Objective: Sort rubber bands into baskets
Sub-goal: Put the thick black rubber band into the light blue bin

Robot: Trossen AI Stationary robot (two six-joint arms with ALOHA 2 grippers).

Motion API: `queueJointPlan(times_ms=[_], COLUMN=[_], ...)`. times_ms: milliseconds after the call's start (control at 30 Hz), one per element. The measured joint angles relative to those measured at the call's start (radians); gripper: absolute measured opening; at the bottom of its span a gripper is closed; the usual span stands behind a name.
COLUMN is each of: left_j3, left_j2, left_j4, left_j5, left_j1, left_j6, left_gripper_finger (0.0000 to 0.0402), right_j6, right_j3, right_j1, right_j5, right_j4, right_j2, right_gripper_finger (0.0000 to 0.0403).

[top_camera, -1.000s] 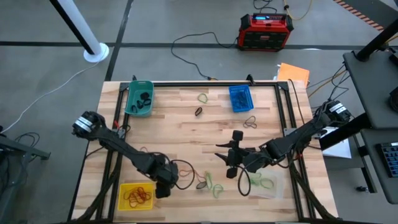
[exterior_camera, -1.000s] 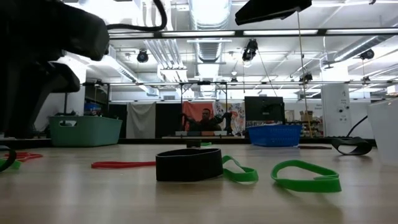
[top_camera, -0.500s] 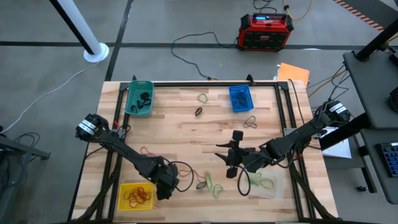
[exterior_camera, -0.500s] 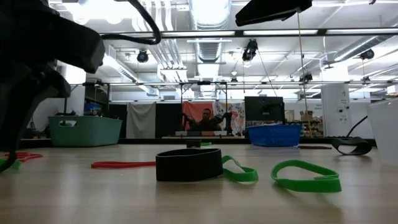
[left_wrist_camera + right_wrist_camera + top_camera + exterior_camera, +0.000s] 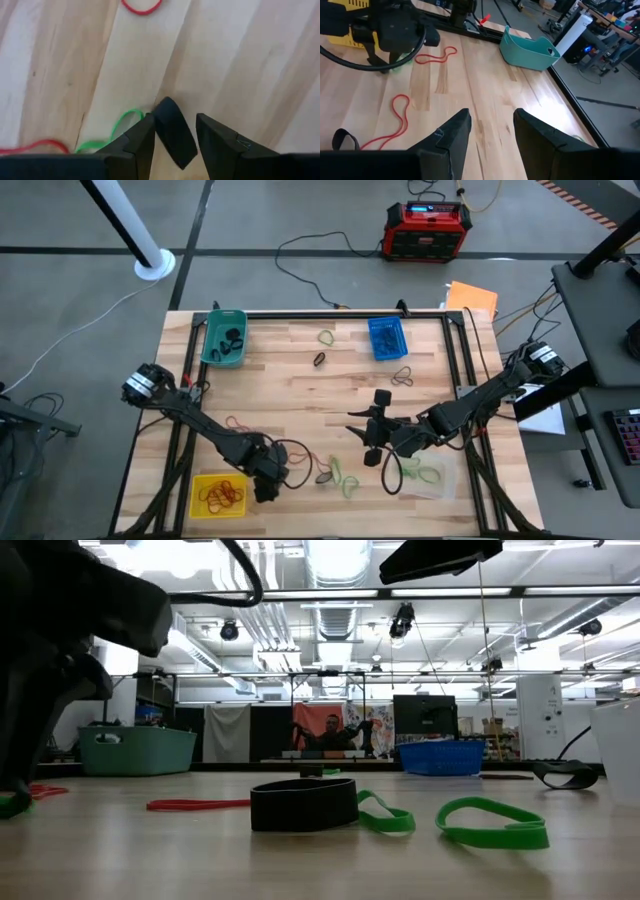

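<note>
My left gripper [image 5: 265, 490] is open, its fingertips down at the table beside the yellow basket [image 5: 200, 480], which holds red bands. In the left wrist view [image 5: 172, 120] a flat dark shape [image 5: 172, 135] lies between the fingers and a green rubber band [image 5: 122, 125] lies beside one finger. A wide black band [image 5: 303, 805], green bands [image 5: 492, 823] and a red band [image 5: 197, 804] lie near the table's front. My right gripper [image 5: 362, 438] is open and empty above mid-table, near the clear basket [image 5: 452, 480]. My left gripper comes from above, pointing down, and its fingertips [image 5: 12, 790] stand at the table top. The end of the green band [image 5: 140, 115] reaches one finger [image 5: 145, 132]. I cannot tell whether the fingers touch the band.
The teal basket [image 5: 210, 350] with black bands stands at the far left and the blue basket [image 5: 387, 338] at the back, right of centre. Loose bands lie at the back [image 5: 326, 337] and at the right [image 5: 402, 375]. A long red band [image 5: 395, 120] lies between the arms.
My left gripper has gone down from a little above the table until its fingertips stand at the table top beside the green band.
</note>
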Motion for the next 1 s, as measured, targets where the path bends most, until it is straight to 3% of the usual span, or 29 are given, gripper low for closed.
queueJointPlan(times_ms=[333,467,633,767,900,1000], left_j3=[-0.002,-0.002,-0.002,-0.002,0.033,0.100], left_j2=[0.030,0.030,0.030,0.029,0.000,-0.033], left_j4=[0.022,0.029,0.031,0.030,-0.069,-0.225], left_j5=[0.006,0.008,0.009,0.010,-0.007,-0.102], left_j1=[0.000,0.000,0.000,0.000,0.003,0.012], left_j6=[0.003,0.022,0.035,0.059,0.127,0.210], left_gripper_finger=[0.0118,0.0086,0.0014,0.0004,0.0001,0.0000], right_j6=[0.029,0.037,0.037,0.038,0.036,0.025], right_j3=[0.000,0.000,0.000,0.000,0.000,0.000], right_j1=[0.000,0.000,0.000,0.000,0.000,0.000], right_j5=[-0.001,-0.001,-0.001,-0.001,-0.001,0.000], right_j4=[-0.026,-0.029,-0.029,-0.029,-0.029,-0.028], right_j2=[0.000,0.000,0.000,0.000,0.000,0.000], right_gripper_finger=[0.0146,0.0146,0.0146,0.0146,0.0146,0.0146])
